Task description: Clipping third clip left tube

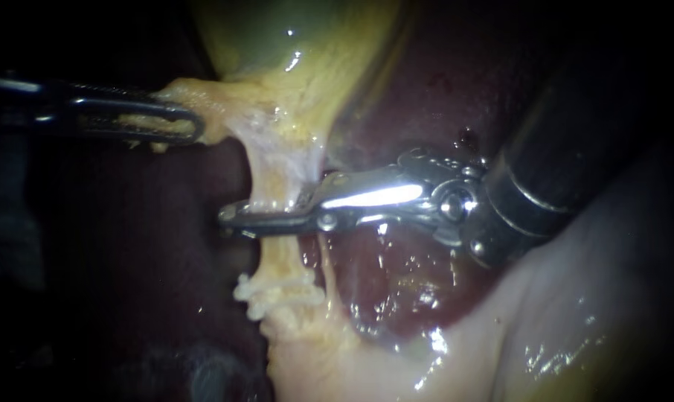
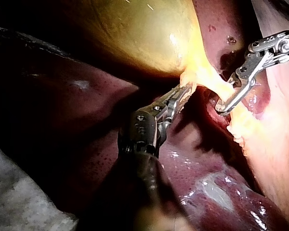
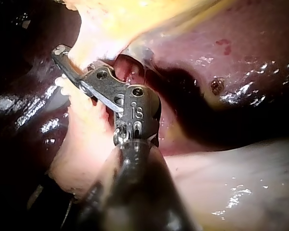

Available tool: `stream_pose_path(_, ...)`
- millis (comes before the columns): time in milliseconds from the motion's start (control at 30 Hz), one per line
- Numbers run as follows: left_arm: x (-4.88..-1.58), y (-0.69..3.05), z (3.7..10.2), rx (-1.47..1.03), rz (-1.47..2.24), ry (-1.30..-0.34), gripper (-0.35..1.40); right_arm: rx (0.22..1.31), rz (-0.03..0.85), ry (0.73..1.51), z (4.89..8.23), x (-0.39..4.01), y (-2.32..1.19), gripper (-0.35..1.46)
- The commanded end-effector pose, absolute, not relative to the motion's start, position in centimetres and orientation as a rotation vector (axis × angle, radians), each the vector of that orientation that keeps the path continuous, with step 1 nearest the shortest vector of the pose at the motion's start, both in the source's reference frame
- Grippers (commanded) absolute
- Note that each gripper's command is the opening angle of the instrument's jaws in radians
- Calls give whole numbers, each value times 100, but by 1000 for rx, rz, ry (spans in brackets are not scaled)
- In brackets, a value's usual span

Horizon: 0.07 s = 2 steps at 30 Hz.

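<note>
The left tube (image 1: 271, 175) is a pale yellow, stringy strand. It is stretched taut from the neck of the gallbladder (image 1: 307, 45) down to the fatty tissue below. My right tool (image 1: 236, 217) crosses it about midway, jaws open on either side of it. Lower down, white ridged clips (image 1: 277, 290) sit bunched across it; I can't count them.

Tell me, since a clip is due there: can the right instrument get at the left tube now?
Probably yes. The right instrument lies across the left tube, above the white clips; the left instrument holds tissue aside, well clear.
</note>
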State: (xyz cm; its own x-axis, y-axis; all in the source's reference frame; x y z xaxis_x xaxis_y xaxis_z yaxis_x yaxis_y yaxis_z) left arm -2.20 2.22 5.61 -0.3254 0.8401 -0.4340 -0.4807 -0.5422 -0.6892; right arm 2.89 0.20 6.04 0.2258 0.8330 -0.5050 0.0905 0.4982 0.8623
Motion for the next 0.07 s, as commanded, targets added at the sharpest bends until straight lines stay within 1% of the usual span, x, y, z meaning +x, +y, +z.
stream_pose_path(33, -220, 222, 561, -999, 1959, -564, -35, 939, 632, 1256, 604, 289, 19, -35)
stream_pose_path(67, -220, 222, 561, -1002, 1964, -562, -35, 939, 632, 1256, 605, 289, 19, -35)
